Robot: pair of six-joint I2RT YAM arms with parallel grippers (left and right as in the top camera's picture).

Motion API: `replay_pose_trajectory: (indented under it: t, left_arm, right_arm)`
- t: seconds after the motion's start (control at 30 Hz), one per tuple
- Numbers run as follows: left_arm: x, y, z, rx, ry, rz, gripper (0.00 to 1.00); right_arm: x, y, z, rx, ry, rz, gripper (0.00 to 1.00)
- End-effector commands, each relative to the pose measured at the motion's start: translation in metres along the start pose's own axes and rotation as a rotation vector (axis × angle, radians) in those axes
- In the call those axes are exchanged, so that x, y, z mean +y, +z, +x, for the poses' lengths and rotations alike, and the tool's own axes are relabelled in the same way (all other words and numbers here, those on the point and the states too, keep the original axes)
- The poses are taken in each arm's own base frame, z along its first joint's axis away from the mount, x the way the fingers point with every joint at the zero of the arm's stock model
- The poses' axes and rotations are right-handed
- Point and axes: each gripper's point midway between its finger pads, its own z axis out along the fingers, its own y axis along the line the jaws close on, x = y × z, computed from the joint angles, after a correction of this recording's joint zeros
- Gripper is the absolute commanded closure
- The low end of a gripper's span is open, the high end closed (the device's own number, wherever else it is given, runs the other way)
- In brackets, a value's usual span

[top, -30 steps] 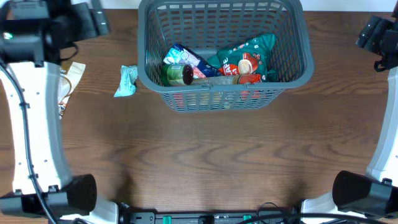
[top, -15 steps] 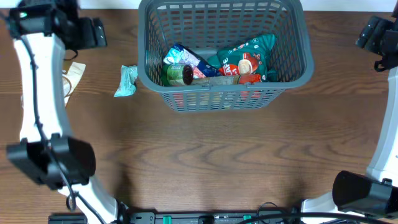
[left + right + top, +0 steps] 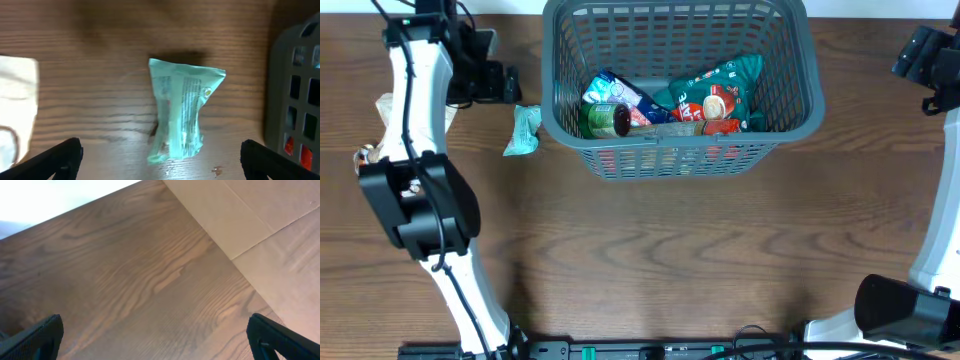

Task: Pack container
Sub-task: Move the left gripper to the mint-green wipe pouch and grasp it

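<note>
Left gripper (image 3: 508, 83) has swung in from the far-left corner and now hangs over the mint-green packet (image 3: 182, 112), jaws spread wide, nothing held. The packet lies flat on the wood table (image 3: 90, 35) ahead of the fingertips (image 3: 62, 156), centred in the gap. Outside one finger sits a beige packet (image 3: 17, 100). Outside the other, just beside the mint one, is the container (image 3: 295, 95), and it hasn't budged. It's dark grey, with lattice-slotted walls and a thick rim, standing upright. Inside are a green jar (image 3: 605, 120) on its side, a blue-and-white packet (image 3: 615, 92), a green pouch (image 3: 720, 85) and red packets (image 3: 722, 127). Right gripper (image 3: 159, 337) sits well apart from the basket, jaws wide over wood, unchanged.
</note>
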Motion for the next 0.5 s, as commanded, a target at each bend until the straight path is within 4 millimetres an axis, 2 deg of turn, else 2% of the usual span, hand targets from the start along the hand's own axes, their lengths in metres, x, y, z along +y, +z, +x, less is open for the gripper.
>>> replay_pose_trajectory:
  t: [0.0, 0.2, 0.47]
  left_arm:
    - [-0.014, 0.016, 0.005, 0.039, 0.06, 0.053, 0.01]
    - [-0.029, 0.041, 0.022, 0.108, 0.122, 0.07, 0.01]
    - [-0.022, 0.075, 0.062, 0.228, 0.123, 0.019, 0.01]
  right_arm:
    - [-0.008, -0.009, -0.007, -0.028, 0.033, 0.003, 0.01]
    - [-0.008, -0.009, -0.007, -0.028, 0.033, 0.003, 0.01]
    - [-0.008, -0.009, -0.007, -0.028, 0.033, 0.003, 0.01]
